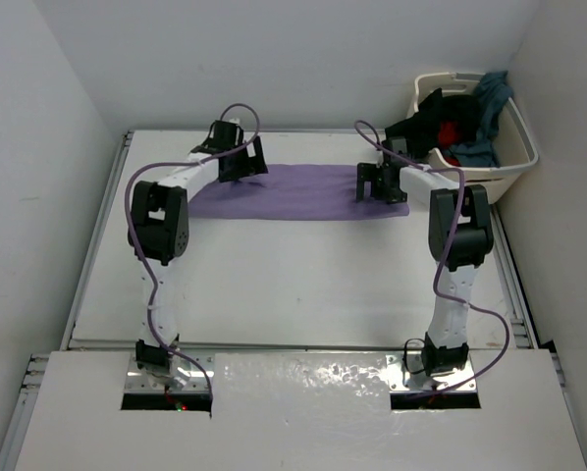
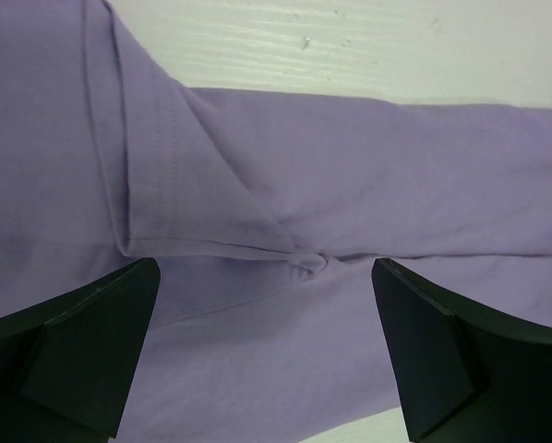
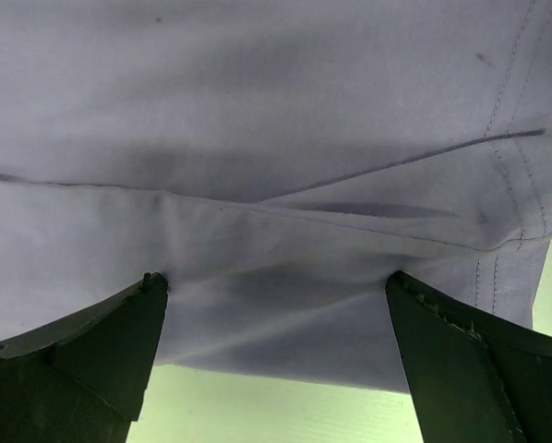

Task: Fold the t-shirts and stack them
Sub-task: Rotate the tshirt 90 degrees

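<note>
The lavender t-shirt (image 1: 298, 191) lies folded into a long flat strip across the far part of the table. My left gripper (image 1: 237, 162) is open over its left end; in the left wrist view the gripper (image 2: 267, 286) has its fingers spread over a folded sleeve (image 2: 202, 185). My right gripper (image 1: 382, 183) is open over the strip's right end, and in the right wrist view the gripper (image 3: 276, 286) has its fingertips (image 3: 151, 281) pressing on the lavender cloth (image 3: 276, 138) near its hem. The black (image 1: 426, 118), red (image 1: 452, 132) and teal (image 1: 490, 98) t-shirts lie heaped in the basket.
The cream laundry basket (image 1: 514, 162) stands at the far right corner, by the right wall. White walls close in the table on the left, back and right. The table (image 1: 293, 285) stretches from the shirt toward the arm bases.
</note>
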`<state>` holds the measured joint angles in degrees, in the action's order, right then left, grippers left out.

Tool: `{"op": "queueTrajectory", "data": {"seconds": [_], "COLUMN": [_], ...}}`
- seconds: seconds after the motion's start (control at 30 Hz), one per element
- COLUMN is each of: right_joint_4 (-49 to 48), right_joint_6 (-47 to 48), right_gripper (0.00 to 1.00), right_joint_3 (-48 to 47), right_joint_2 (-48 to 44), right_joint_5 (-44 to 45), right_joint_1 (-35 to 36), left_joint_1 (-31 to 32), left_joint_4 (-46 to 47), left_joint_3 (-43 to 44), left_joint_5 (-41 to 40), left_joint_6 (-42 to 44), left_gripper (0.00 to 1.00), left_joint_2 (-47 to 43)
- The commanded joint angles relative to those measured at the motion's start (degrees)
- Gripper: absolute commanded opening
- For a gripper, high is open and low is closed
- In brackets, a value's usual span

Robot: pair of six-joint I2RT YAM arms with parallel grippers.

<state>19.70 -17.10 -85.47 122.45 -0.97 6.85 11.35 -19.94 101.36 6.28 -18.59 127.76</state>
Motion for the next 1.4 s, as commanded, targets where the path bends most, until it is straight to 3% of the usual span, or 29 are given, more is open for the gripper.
{"op": "queueTrajectory", "data": {"seconds": [0.0,0.2,0.43,0.67,0.77,0.9,1.0,1.17,1.27,1.37], "right_joint_4": [-0.9,-1.1,-1.2,-0.1,-1.1,-5.2,-6.9,-10.6,-13.5,-15.1], "right_joint_6": [-0.7,-0.7,-0.7,0.0,0.0,-3.1,-3.7,-14.1,-18.0,-14.6], "right_gripper": [0.99,0.99,0.99,0.99,0.99,0.99,0.99,0.99,0.99,0.99], "right_joint_3": [-1.9,-1.5,-0.8,0.7,4.3,17.3,28.1,47.4,50.7,47.0], "right_joint_2": [-0.2,-0.4,-0.2,-0.2,-1.2,-7.0,-14.1,-25.8,-30.5,-29.9], "right_joint_5": [0.9,0.9,0.9,2.4,1.8,-1.3,0.3,-4.0,-6.8,-9.1], "right_joint_1": [-0.3,-0.5,-0.8,-2.0,-2.0,-0.5,5.3,23.4,37.4,51.2], "left_joint_1": [0.6,0.7,0.8,-0.7,-1.5,-1.5,-1.2,1.4,4.6,7.1], "left_joint_4": [1.9,-0.4,0.3,-2.7,-0.8,1.7,2.1,4.1,6.5,13.9], "left_joint_3": [0.2,2.6,-1.9,-0.9,-2.1,0.9,7.5,22.3,27.6,27.0], "left_joint_5": [0.7,-0.2,-9.1,-14.2,-12.6,-9.6,-6.8,1.5,3.3,5.1], "left_joint_6": [-0.8,-1.4,-2.3,-4.3,-5.5,-7.1,-7.7,-8.1,-8.1,-10.5], "left_gripper": [1.0,1.0,1.0,1.0,1.0,1.0,1.0,1.0,1.0,1.0], "left_joint_2": [0.5,2.3,-1.3,3.1,4.2,8.0,12.6,22.5,26.1,26.9]}}
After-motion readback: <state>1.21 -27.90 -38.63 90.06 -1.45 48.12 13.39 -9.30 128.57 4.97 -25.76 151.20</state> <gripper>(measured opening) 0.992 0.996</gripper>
